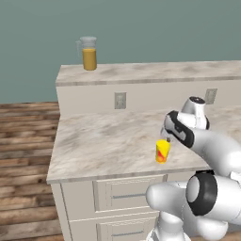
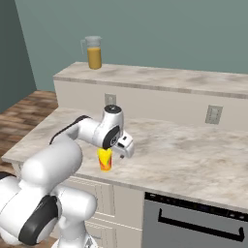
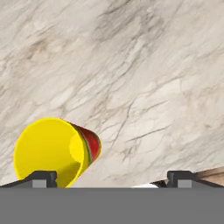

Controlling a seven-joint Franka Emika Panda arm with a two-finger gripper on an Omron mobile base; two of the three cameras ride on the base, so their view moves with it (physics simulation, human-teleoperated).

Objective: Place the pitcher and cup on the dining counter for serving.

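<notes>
The small yellow cup [image 1: 162, 151] [image 2: 105, 160] with red markings stands upright on the lower marble worktop, near its front edge. My gripper [image 1: 166, 140] [image 2: 121, 151] hovers just above it, pointing down, jaws wide open with nothing between them. In the hand view the cup [image 3: 48, 153] lies off to the left, under the left fingertip, while the gripper [image 3: 112, 179] is centred over bare marble. The glass pitcher [image 1: 89, 53] [image 2: 94, 52] of orange liquid stands on the raised dining counter [image 1: 155, 73] [image 2: 169, 80], near its left end.
The lower worktop [image 1: 103, 141] stretches left and behind the cup. Wall outlets [image 1: 120, 100] [image 2: 213, 115] sit in the half-wall below the dining counter. Drawers [image 1: 127, 193] are under the worktop, a dark appliance front [image 2: 193, 223] is at the right, and wood floor [image 1: 23, 141] lies left.
</notes>
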